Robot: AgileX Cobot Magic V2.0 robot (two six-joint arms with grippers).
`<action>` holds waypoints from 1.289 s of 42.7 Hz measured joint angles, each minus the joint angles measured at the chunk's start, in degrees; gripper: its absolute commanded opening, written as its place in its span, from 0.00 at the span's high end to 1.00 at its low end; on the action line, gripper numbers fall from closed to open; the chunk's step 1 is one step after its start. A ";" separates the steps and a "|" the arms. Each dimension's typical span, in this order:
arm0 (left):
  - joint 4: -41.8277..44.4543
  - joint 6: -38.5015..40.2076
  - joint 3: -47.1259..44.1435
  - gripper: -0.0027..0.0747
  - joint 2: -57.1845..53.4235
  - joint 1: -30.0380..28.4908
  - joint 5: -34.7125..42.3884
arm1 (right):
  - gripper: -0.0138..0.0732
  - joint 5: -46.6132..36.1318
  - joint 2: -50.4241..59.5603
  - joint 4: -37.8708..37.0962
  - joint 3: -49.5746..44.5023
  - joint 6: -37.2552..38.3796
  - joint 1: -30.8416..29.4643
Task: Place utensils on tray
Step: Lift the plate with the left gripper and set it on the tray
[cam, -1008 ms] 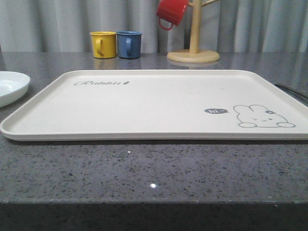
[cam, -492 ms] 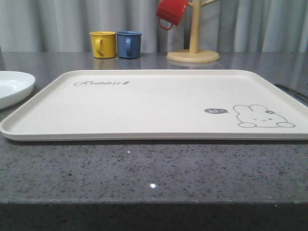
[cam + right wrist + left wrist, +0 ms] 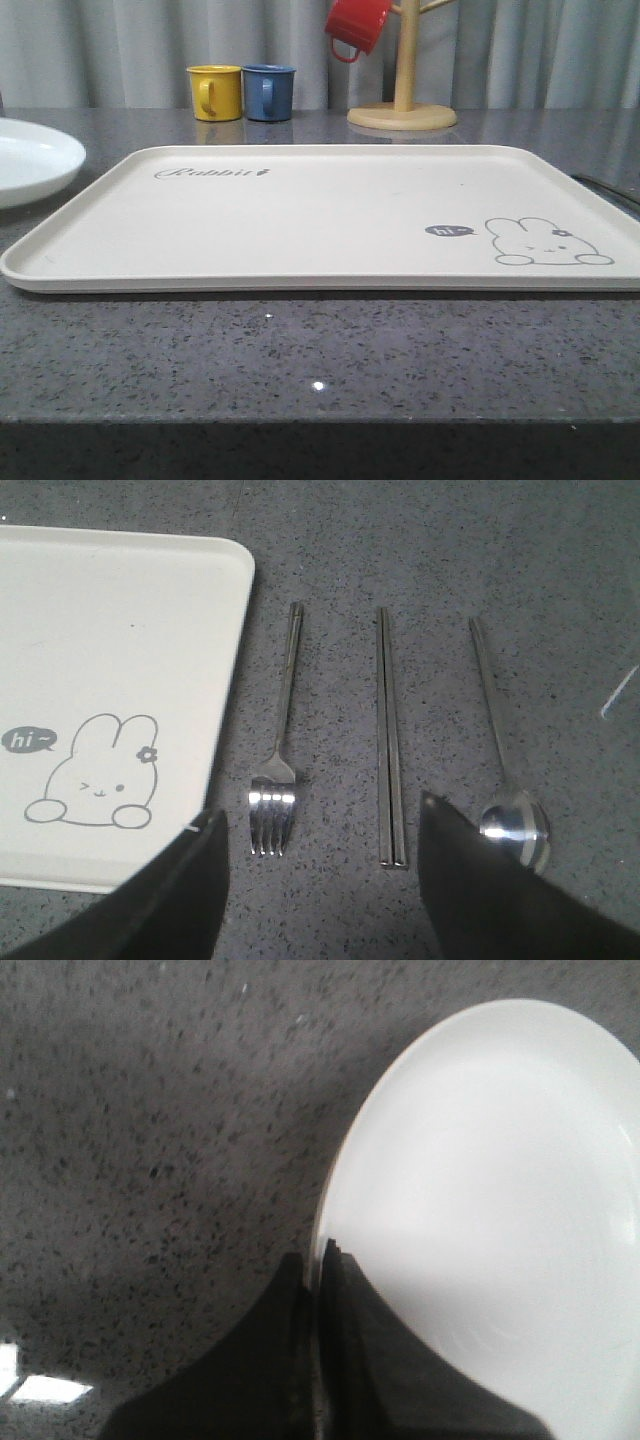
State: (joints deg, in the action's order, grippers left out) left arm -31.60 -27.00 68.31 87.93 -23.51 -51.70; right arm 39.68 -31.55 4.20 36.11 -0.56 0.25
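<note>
The cream tray (image 3: 300, 215) with the rabbit drawing lies bare in the middle of the dark stone table. In the right wrist view its corner (image 3: 110, 630) sits beside the utensils, which lie side by side on the table: a fork (image 3: 283, 730) nearest the tray, then chopsticks (image 3: 389, 735), then a spoon (image 3: 505, 770). My right gripper (image 3: 322, 810) hovers open over them, the fork tines and chopstick ends showing between its fingers. My left gripper (image 3: 315, 1250) is shut on the rim of a round white plate (image 3: 500, 1180).
The white plate (image 3: 30, 160) is at the table's left edge, just left of the tray. A yellow mug (image 3: 215, 92) and a blue mug (image 3: 268, 92) stand at the back. A red mug (image 3: 357, 25) hangs on a wooden mug tree (image 3: 403, 100).
The white plate has moved to the right, towards the tray, and sits a little higher in the front view. The tray has not moved.
</note>
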 measured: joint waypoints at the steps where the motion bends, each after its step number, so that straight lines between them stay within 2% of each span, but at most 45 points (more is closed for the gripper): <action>1: -0.30 0.00 0.80 0.99 -0.27 0.00 -0.87 | 0.33 0.00 0.00 0.00 0.00 0.00 0.00; 8: -1.61 0.00 6.08 0.99 -1.26 1.78 -6.27 | 0.33 0.00 0.00 0.00 0.00 0.00 0.00; 14: -1.74 0.00 7.23 0.99 -1.29 6.55 -8.61 | 0.33 0.11 0.00 0.00 0.00 0.00 0.00; 22: -1.48 1.46 7.36 0.99 -1.29 16.51 -7.97 | 0.33 0.11 0.00 0.00 0.00 0.00 0.00; 34: 4.19 7.07 7.36 0.99 0.45 31.26 -2.55 | 0.33 0.11 0.00 0.00 0.00 0.00 0.00; 39: 4.45 7.46 7.36 0.99 3.63 33.19 -1.90 | 0.33 0.11 0.00 0.00 0.00 0.00 0.00; 55: 3.49 7.67 7.36 0.97 10.93 33.23 -0.51 | 0.33 0.11 0.00 0.00 0.00 0.00 0.00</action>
State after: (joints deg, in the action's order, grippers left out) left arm -28.11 -19.33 75.67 98.85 9.73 -52.21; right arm 39.80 -31.55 4.20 36.11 -0.56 0.25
